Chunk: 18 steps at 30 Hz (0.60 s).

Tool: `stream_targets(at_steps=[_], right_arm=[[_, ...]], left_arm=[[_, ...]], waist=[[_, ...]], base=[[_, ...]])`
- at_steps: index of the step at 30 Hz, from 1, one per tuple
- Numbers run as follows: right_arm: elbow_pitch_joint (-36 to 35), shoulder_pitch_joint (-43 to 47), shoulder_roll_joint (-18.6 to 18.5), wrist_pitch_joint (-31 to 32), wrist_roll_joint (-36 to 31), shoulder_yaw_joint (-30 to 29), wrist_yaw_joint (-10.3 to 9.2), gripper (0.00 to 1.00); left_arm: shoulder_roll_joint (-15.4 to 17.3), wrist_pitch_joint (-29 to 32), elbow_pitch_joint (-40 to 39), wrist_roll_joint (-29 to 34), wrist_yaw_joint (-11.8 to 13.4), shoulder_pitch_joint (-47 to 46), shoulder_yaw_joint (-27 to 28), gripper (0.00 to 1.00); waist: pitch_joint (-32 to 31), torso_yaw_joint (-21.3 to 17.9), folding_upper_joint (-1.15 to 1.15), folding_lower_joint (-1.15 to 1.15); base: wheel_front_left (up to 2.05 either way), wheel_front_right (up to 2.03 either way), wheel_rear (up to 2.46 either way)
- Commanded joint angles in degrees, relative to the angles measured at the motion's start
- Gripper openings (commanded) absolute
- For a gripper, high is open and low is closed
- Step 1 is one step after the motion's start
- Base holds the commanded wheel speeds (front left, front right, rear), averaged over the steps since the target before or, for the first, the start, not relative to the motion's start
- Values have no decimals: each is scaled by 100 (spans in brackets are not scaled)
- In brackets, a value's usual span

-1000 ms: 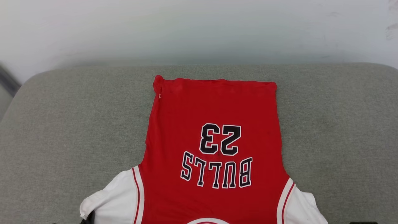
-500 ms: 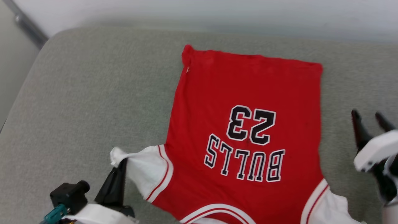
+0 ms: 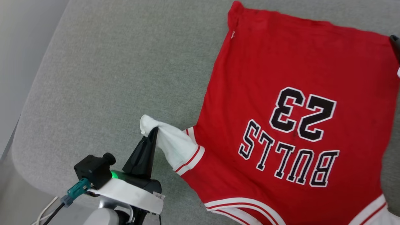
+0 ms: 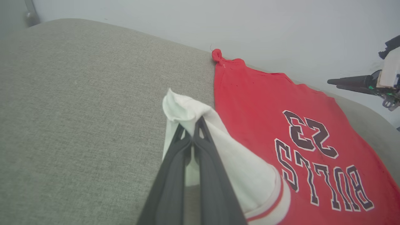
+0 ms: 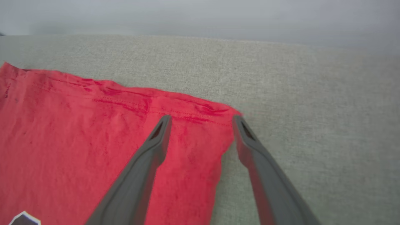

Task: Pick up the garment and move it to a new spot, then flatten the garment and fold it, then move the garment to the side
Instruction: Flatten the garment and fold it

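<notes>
The garment [image 3: 281,72] is a red jersey with black "BULLS 23" lettering, lying flat on the grey cushion with its hem away from me. My left gripper [image 3: 153,130] is shut on the tip of the white left sleeve [image 3: 175,147] and holds it raised off the cushion; the left wrist view shows the fingertips of the left gripper [image 4: 191,125] pinching that cloth. My right gripper [image 5: 202,119] is open, its two fingers straddling the far right hem corner of the garment [image 5: 78,131]. One of its fingers [image 3: 395,43] shows at the right edge of the head view.
The grey cushion [image 3: 109,78] stretches far to the left of the jersey and ends in a rounded edge at the lower left. A pale wall [image 4: 218,18] rises behind it. A cable [image 3: 47,212] hangs beside my left arm.
The head camera has swung, so the jersey sits further right and higher. My right gripper has moved forward from beside the jersey to its far hem corner. The left keeps hold of the sleeve.
</notes>
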Motion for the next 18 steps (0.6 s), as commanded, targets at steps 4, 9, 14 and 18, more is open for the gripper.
stream_targets(at_steps=[4,9,14,18], right_arm=[[420,-407,-34,514,-264,-106,-2,100],[1043,-318,162,1454,-492,-322,-2,100],[1250,-136,332,2059,-667,-596,-4,31],[1119,-208,337,2153,-882,-759,-5,0]], left_arm=[[-100,-68,112,50,-143,-218,-20,0],[-163,-106,222,85,-235,-279,-1,0],[-211,-112,320,92,-288,-310,-3,0],[-234,-118,393,88,-327,-308,0,0]], waist=[[389,322,0,-2],[462,354,0,-2],[457,381,0,-2],[385,413,0,-2]], base=[[0,0,0],[0,0,0],[0,0,0],[0,0,0]])
